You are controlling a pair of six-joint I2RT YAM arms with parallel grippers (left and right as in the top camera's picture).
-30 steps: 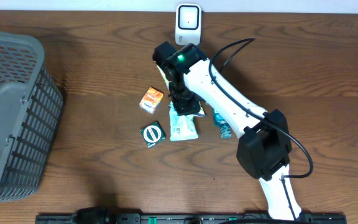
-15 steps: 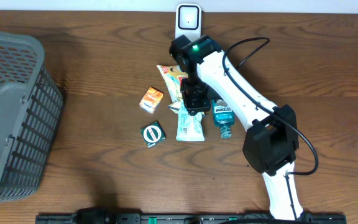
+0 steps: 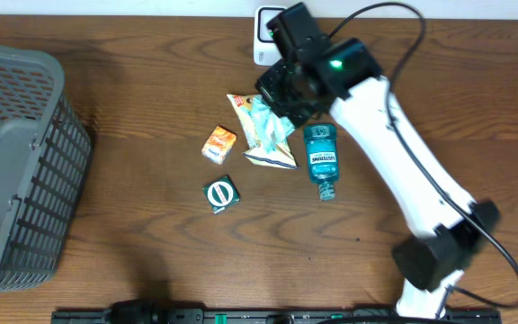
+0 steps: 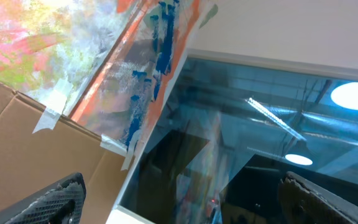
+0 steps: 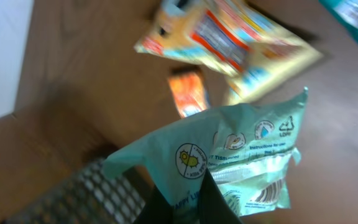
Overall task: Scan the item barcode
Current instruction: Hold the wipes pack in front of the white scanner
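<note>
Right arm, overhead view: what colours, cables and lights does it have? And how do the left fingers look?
The right arm has white links and black joint housings, with a small green light near the wrist. A thin black cable loops along it. The left fingers are black with a fine ribbed texture.

The right claw (image 5: 179,202) hides from us the lower end of the teal pack (image 5: 229,155); beyond the claw, we cannot read the print on the blurred yellow packet (image 5: 229,37).
</note>
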